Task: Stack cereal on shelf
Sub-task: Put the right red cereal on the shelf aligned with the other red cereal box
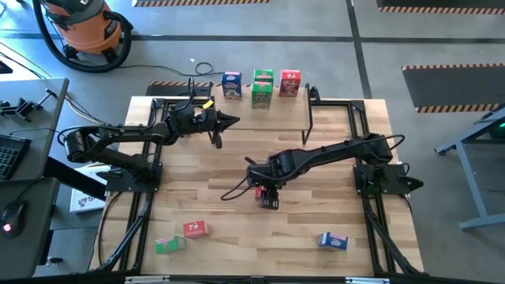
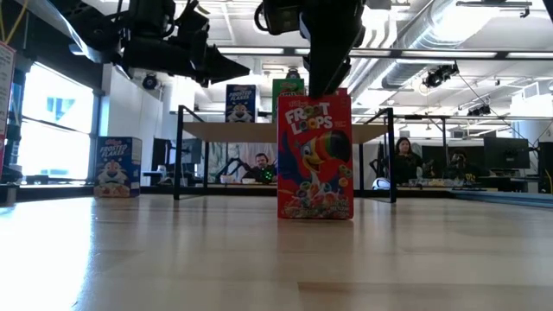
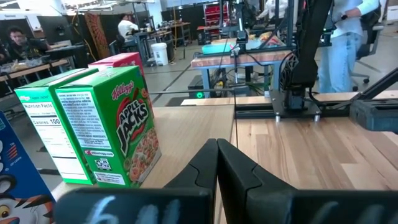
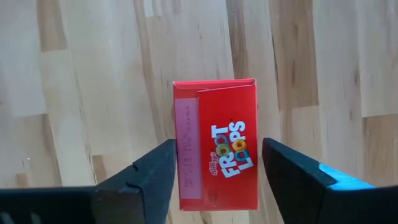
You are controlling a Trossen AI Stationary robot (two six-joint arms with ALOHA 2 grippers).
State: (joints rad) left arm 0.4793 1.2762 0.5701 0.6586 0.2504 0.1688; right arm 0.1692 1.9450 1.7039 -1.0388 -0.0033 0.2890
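Right gripper [image 4: 214,171] hovering fingers spread around upright red Froot Loops box [image 4: 216,146], not gripping, left gripper [image 3: 217,165] pinched shut, empty, pointing past green Apple Jacks box [image 3: 109,127] just beside it.

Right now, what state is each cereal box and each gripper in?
Red Froot Loops cardboard box: upright mid-table, between open right gripper fingers.
Left gripper: shut, empty, near shelf.
Light-wood shelf: carries blue, green, red boxes.
Green Apple Jacks box: upright on shelf.
Three front boxes: lying on table.
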